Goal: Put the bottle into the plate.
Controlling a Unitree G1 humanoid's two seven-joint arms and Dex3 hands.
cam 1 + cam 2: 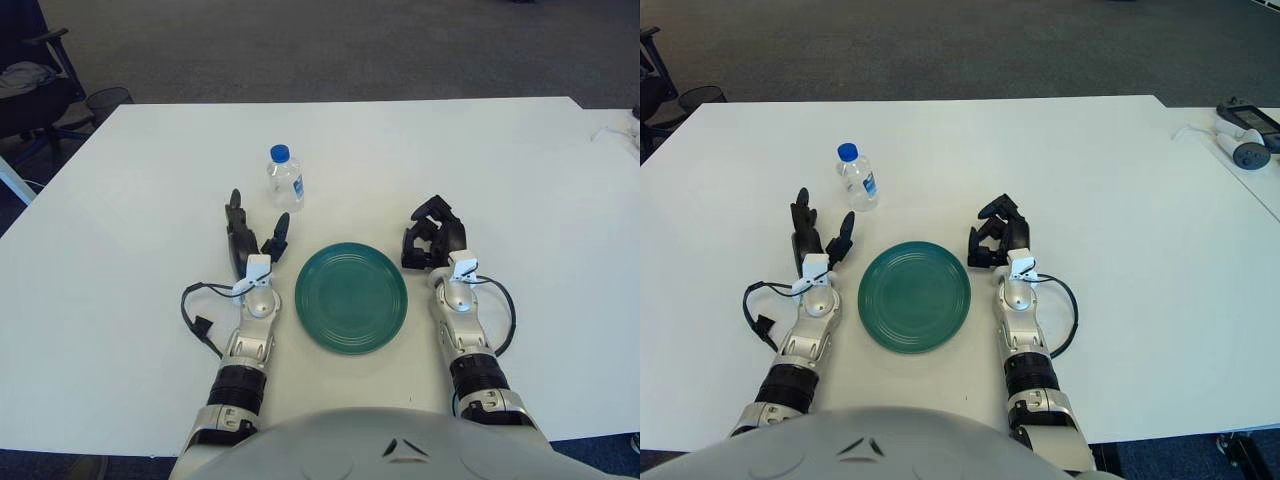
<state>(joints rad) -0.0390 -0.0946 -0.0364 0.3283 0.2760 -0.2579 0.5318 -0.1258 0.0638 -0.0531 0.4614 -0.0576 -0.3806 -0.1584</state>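
Bottle — small clear plastic bottle with blue cap (285, 179) stands upright, long axis vertical, on white table (120, 250), ahead of left hand (249, 238), slightly toward round green plate (351, 297). Left hand nearer — fingers spread wide, empty. Right hand (432, 236), just right of plate, curled, empty.

Clear blue-capped bottle (285, 180) upright on table, apart from empty green plate (351, 297)

Left hand (252, 234) spread near bottle (285, 179)

No legible text anywhere.
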